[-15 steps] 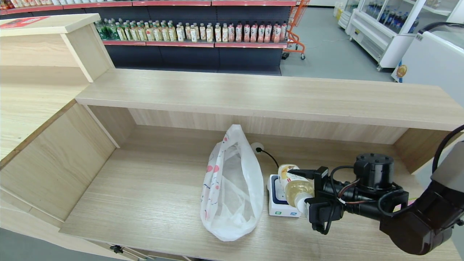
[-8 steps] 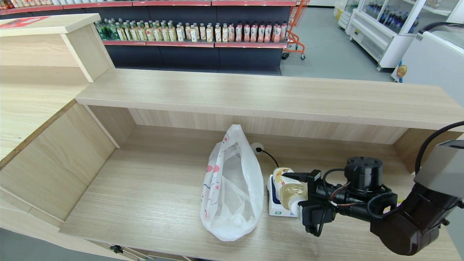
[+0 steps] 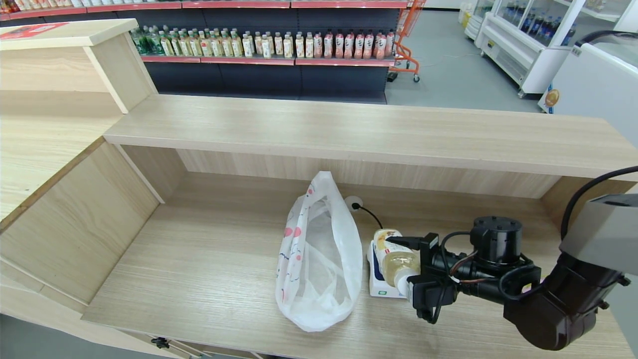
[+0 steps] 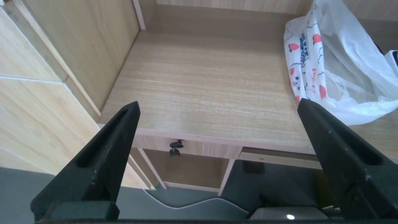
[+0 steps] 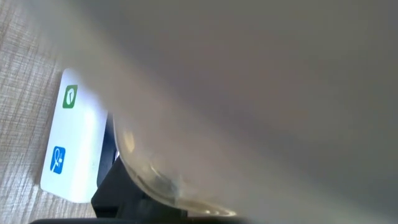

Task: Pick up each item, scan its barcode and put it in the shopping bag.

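Bottle (image 3: 395,260) in right gripper (image 3: 404,267) — over scanner (image 3: 382,287)

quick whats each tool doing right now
left tool: open, holding nothing
right tool: shut on the bottle, held above the scanner

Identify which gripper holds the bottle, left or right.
The right gripper, shut on the bottle over the scanner beside the shopping bag. The left gripper is open and holds nothing.
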Robot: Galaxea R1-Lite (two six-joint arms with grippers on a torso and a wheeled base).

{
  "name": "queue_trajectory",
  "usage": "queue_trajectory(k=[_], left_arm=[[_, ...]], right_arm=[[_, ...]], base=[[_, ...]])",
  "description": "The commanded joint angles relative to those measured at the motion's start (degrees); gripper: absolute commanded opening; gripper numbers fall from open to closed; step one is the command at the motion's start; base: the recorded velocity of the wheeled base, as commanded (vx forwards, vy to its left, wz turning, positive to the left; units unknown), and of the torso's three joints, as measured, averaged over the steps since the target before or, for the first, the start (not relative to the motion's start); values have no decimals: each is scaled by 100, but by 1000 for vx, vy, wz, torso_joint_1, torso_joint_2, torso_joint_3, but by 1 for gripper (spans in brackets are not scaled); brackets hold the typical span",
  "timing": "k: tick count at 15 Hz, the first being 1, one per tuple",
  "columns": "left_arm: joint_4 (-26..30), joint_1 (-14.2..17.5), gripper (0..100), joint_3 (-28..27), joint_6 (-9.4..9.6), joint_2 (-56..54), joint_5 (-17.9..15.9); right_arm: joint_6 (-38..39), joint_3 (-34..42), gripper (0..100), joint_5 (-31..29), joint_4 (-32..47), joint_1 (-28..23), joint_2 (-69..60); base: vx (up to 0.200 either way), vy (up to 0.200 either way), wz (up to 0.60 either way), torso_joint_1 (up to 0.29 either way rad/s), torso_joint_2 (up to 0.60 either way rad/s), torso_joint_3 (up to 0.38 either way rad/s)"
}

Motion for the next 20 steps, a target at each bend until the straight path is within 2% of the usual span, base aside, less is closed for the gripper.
queue_trajectory(k=[1, 7, 9, 11, 12, 13, 14, 15, 16, 17, 18, 19, 20], left_arm=[[-2, 3, 100, 0, -1, -2, 1], [-2, -6, 100, 0, -1, -2, 1], [-2, 3, 100, 0, -1, -2, 1], [-2, 3, 100, 0, -1, -2, 1], [-2, 3, 100, 0, -1, -2, 1], [-2, 3, 100, 0, -1, -2, 1], [-2, 3, 100, 0, -9, -2, 1], [-2, 3, 100, 0, -18, -2, 1], [-2, -6, 100, 0, -18, -2, 1], [-2, 3, 100, 0, -9, -2, 1], [-2, 3, 100, 0, -9, -2, 1], [-2, -6, 100, 0, -9, -2, 1], [-2, 3, 100, 0, -1, -2, 1]], right_arm=[[1, 14, 0, -1, 11, 2, 52], [159, 31, 0, -10, -85, 2, 8], [932, -4, 0, -124, -604, 177, -176], [1917, 49, 0, -1003, -639, 468, -915], [1917, 49, 0, -1003, -639, 468, -915], [2796, -22, 0, -1671, -50, 678, -1530], [3754, -312, 0, -2268, 1101, 793, -2189], [4246, -443, 0, -2383, 1672, 802, -2453], [5195, -575, 0, -2391, 2393, 810, -2760], [6021, -637, 0, -2365, 2701, 828, -2901], [6742, -734, 0, -2304, 2850, 854, -2954], [7050, -760, 0, -2233, 2859, 837, -2954], [7788, -857, 0, -1943, 2850, 819, -2936]], base=[[0, 0, 0, 0, 0, 0], [0, 0, 0, 0, 0, 0], [0, 0, 0, 0, 0, 0], [0, 0, 0, 0, 0, 0], [0, 0, 0, 0, 0, 0], [0, 0, 0, 0, 0, 0], [0, 0, 0, 0, 0, 0], [0, 0, 0, 0, 0, 0], [0, 0, 0, 0, 0, 0], [0, 0, 0, 0, 0, 0], [0, 0, 0, 0, 0, 0], [0, 0, 0, 0, 0, 0], [0, 0, 0, 0, 0, 0]])
